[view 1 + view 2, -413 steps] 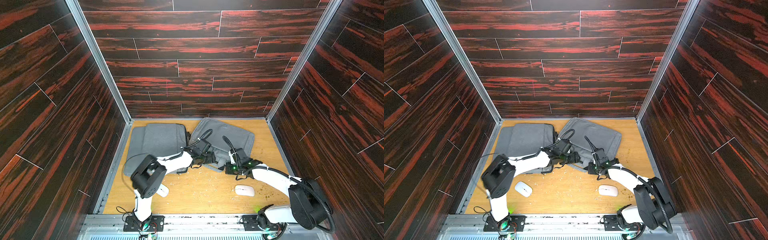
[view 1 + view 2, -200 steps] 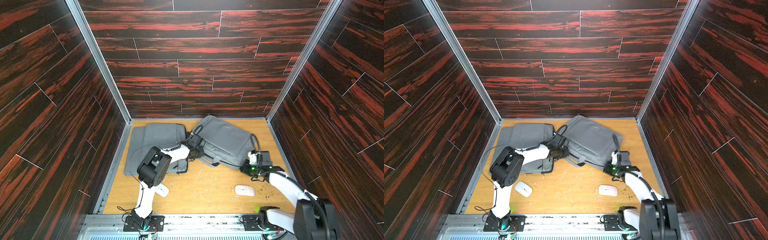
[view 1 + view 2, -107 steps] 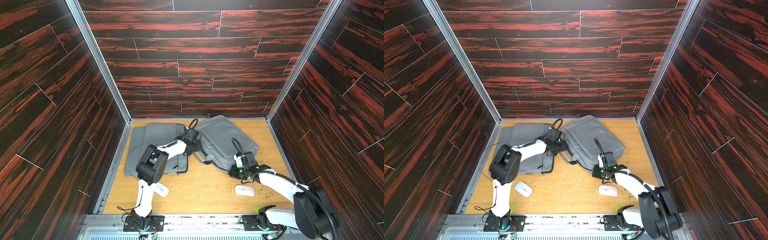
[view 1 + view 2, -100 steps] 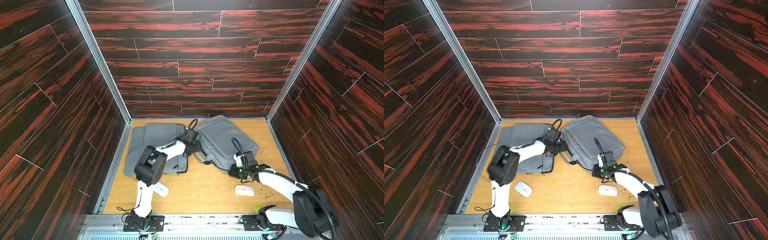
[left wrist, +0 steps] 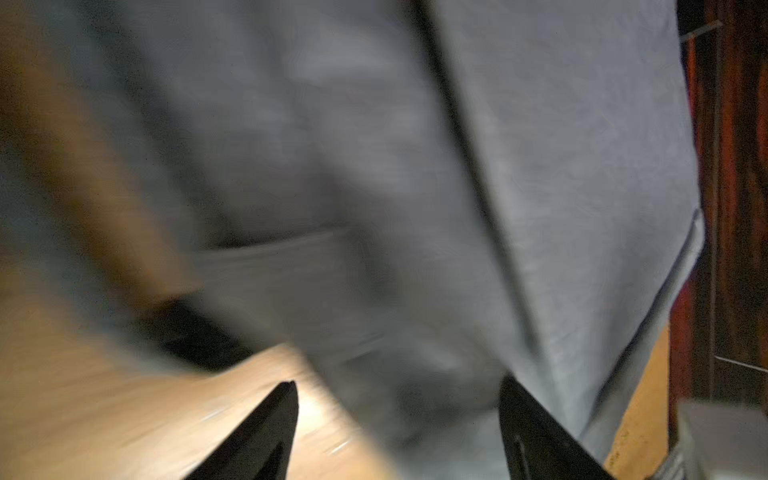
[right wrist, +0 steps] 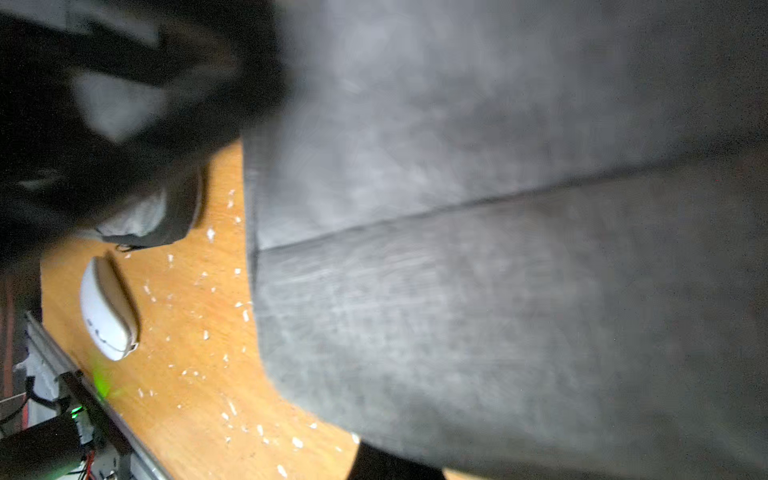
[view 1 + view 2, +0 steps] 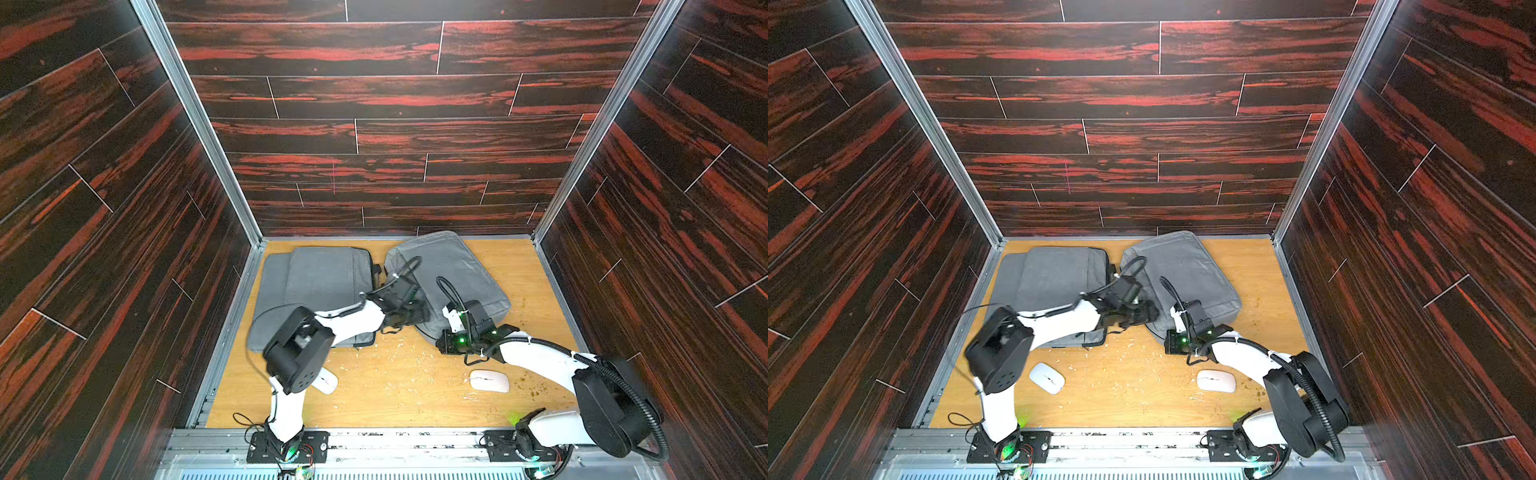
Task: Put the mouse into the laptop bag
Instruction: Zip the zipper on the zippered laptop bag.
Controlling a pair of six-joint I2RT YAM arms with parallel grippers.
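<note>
The flat white oval mouse (image 7: 489,381) is seen lying on the wooden tabletop (image 7: 395,395), near the tilted grey fabric laptop bag's (image 7: 451,274) closest corner, outside it. A second white mouse (image 7: 327,383), farther from that bag, is partly covered by the left arm's elbow (image 7: 297,353) in a top view. The right gripper (image 7: 441,344) is held low at that corner, pressed together; its fingers are buried under fabric, so a pinch cannot be confirmed. The left gripper (image 5: 397,388) is laid against the bag's side, fingers spread; its wrist view is badly blurred.
</note>
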